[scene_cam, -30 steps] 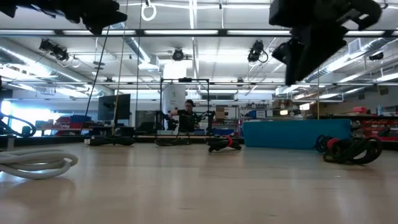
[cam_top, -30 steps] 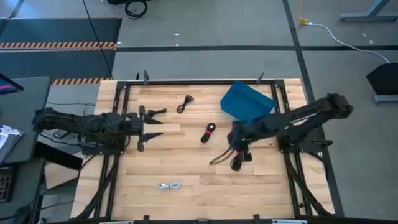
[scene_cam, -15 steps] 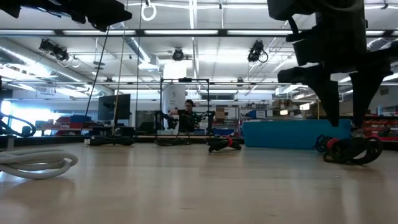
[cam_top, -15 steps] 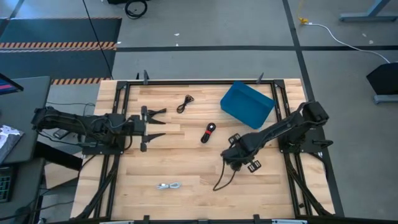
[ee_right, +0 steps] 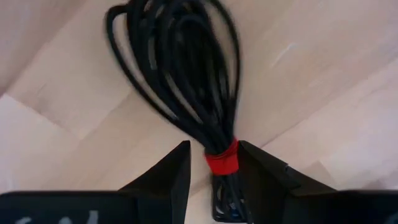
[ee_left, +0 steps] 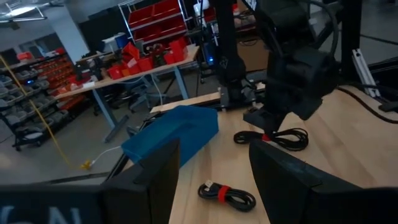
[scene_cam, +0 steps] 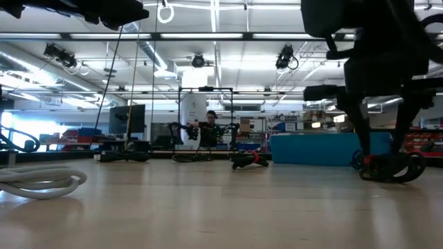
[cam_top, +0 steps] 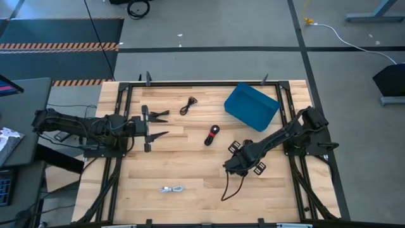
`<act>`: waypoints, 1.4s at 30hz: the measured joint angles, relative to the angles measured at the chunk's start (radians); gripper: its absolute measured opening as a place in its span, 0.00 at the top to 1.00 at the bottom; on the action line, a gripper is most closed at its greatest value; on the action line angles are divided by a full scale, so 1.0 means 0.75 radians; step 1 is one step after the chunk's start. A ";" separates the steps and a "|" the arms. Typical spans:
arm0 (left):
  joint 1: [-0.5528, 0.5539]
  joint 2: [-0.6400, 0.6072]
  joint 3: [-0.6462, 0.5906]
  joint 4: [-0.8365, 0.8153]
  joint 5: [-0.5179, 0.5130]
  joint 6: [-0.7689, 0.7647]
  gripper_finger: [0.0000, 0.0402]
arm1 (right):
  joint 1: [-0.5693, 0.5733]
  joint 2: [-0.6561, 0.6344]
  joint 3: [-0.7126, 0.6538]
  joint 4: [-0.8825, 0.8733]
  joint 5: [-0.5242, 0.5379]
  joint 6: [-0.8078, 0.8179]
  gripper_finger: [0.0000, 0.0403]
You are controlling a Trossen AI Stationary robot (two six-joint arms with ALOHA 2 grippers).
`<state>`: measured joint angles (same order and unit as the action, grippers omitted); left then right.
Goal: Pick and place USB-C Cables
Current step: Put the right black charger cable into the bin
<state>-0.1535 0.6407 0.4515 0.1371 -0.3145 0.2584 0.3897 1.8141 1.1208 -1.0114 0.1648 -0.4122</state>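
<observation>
My right gripper (cam_top: 235,166) is open and low over a black coiled cable with a red band (ee_right: 222,155). Its two fingers (ee_right: 177,171) stand on either side of the band, and the coil (scene_cam: 387,166) lies flat on the table. A second black cable with a red band (cam_top: 212,135) lies mid-table, a black one (cam_top: 188,105) toward the far edge, and a white-grey one (cam_top: 172,189) near the near edge. My left gripper (cam_top: 155,125) waits open above the table's left part.
A blue bin (cam_top: 252,106) stands on the far right part of the table, just beyond the right arm. Black frame rails (cam_top: 120,120) run along the table's sides. Bare wood lies between the cables in the middle. A person shows far behind the table (scene_cam: 210,128).
My right gripper has moved toward the near edge and a little left, and has come down from well above the table until its fingers straddle the red-banded coil. The coil has stayed where it lay.
</observation>
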 joint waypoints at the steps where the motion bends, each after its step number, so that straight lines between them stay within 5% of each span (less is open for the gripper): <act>1: 0.000 0.000 0.000 0.002 0.000 -0.001 0.50 | 0.000 0.006 -0.011 0.016 -0.003 -0.006 0.66; 8: 0.000 0.001 0.000 -0.014 -0.001 -0.015 0.50 | -0.003 0.074 -0.035 0.074 0.032 0.054 0.70; 17: -0.002 0.001 0.000 -0.020 -0.001 -0.036 0.50 | -0.012 0.082 0.033 0.073 0.075 0.295 0.91; 23: -0.002 0.001 0.000 -0.020 0.000 -0.040 0.50 | -0.042 0.068 0.288 -0.109 0.328 0.462 0.91; 28: -0.002 0.001 0.000 -0.019 0.000 -0.063 0.50 | -0.200 0.066 0.472 -0.324 0.462 0.582 0.91; 42: -0.002 0.001 0.000 -0.042 0.001 -0.157 0.50 | -0.739 0.056 0.507 -0.508 0.416 0.772 0.91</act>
<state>-0.1547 0.6415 0.4515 0.1054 -0.3141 0.1408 -0.1649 1.8557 1.5009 -1.3926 0.4770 0.1667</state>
